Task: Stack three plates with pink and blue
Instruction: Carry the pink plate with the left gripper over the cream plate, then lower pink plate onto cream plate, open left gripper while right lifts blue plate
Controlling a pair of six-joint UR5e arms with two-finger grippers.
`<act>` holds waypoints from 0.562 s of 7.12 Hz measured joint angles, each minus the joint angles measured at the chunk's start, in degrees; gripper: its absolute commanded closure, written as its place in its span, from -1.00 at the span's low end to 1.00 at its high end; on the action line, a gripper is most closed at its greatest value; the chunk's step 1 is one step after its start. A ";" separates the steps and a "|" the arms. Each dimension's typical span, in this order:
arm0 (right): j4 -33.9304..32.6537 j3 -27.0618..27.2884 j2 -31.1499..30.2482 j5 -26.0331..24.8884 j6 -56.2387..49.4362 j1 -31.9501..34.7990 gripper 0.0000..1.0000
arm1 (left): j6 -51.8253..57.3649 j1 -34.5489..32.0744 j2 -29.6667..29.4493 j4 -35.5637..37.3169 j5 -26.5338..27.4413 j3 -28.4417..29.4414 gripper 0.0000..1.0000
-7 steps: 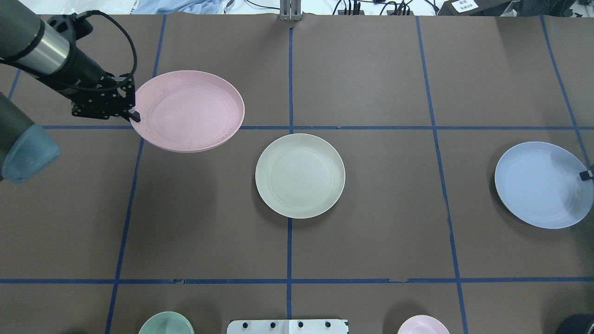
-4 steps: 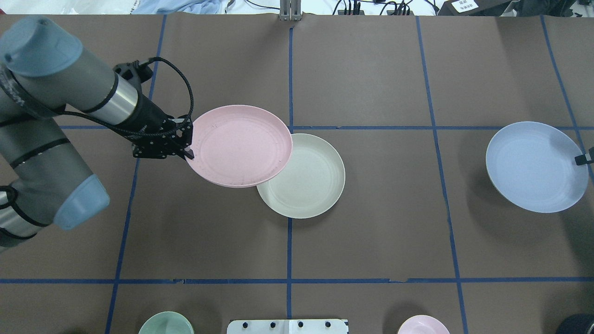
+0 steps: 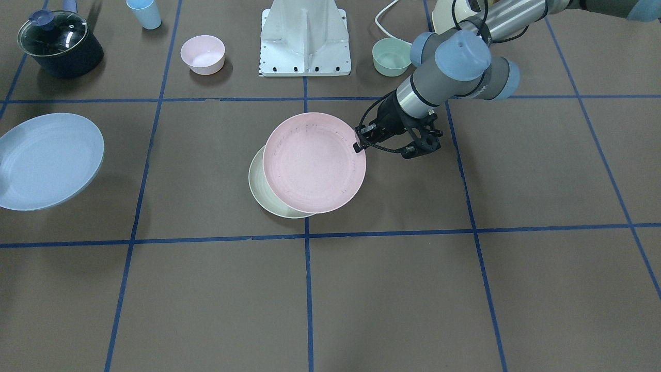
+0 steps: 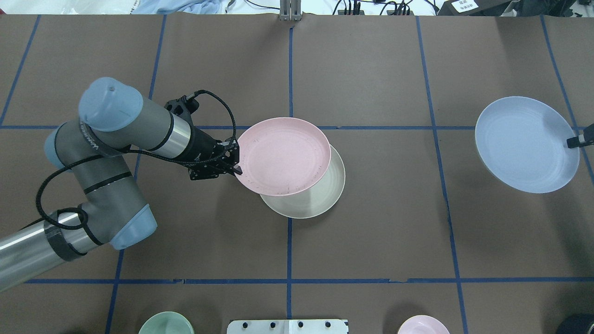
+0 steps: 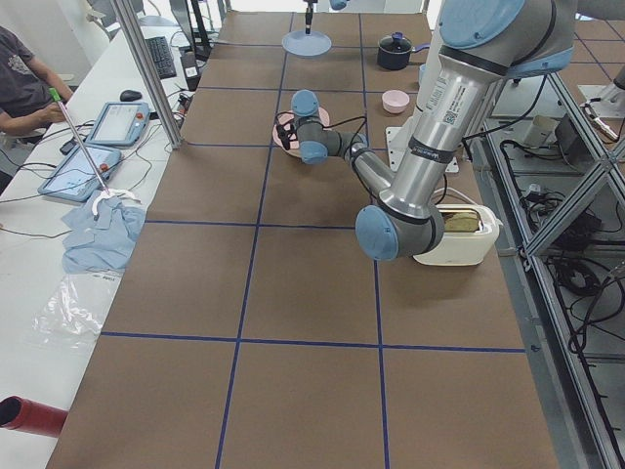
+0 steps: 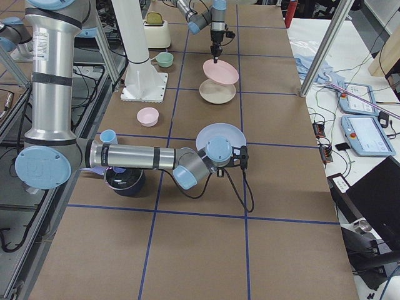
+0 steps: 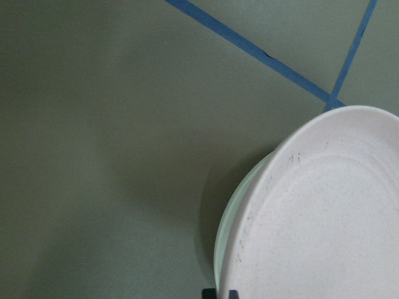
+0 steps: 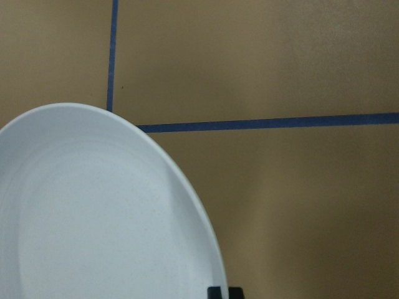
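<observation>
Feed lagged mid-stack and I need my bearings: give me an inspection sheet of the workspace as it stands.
Surface: brown paper table, blue tape grid.
Job's things: pink plate held over cream plate, offset, not centred; blue plate lifted at the right end.
Clutter: green bowl, pink bowl, blue cup, lidded pot, toaster.
Grippers: left gripper shut on pink plate's rim; right gripper shut on blue plate's rim.
Cables: black cable looping over left wrist, clear of plates.
Surroundings: operator at side bench with teach pendants.
</observation>
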 measured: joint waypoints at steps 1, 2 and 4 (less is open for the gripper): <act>-0.04 1.16 0.46 0.06 2.30 0.02 1.00 | -0.76 1.69 -1.13 -1.87 1.93 1.97 1.00; -0.04 1.83 0.98 0.10 4.27 0.02 1.00 | -1.07 2.86 -1.96 -2.52 2.80 3.07 1.00; 0.01 2.59 1.43 0.15 5.92 0.02 1.00 | -1.26 3.98 -2.44 -2.69 3.49 3.80 -0.99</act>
